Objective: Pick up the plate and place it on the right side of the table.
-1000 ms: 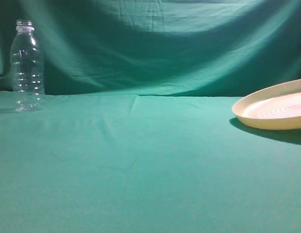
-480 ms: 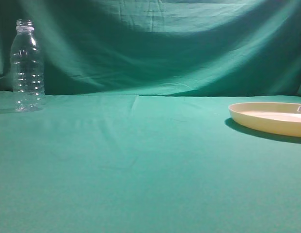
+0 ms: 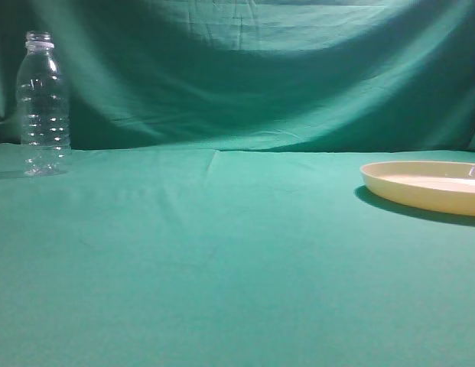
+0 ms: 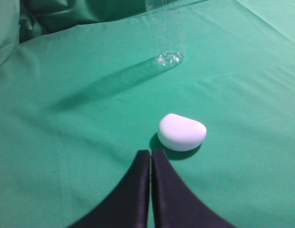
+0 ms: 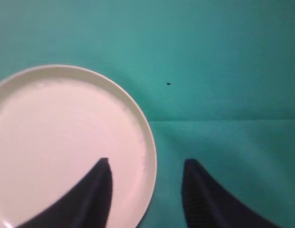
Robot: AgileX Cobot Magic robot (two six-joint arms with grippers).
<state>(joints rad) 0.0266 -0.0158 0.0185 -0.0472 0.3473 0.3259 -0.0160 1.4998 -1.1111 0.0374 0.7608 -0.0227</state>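
bottle (image 3: 43, 103) ×1, far left of the plate | white lump (image 4: 181, 132) ×1 just ahead of left gripper (image 4: 150, 159), fingers pressed together | plate (image 3: 425, 184) ×1, flat at the table's (image 3: 222, 260) right edge — placing looks done | right gripper (image 5: 146, 172) spread astride the rim — next: lift clear.

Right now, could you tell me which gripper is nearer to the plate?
The right. The right gripper hangs open straddling the plate's rim, one finger over the plate, the other over the table. The left gripper is shut near the bottle, with no plate in its view.
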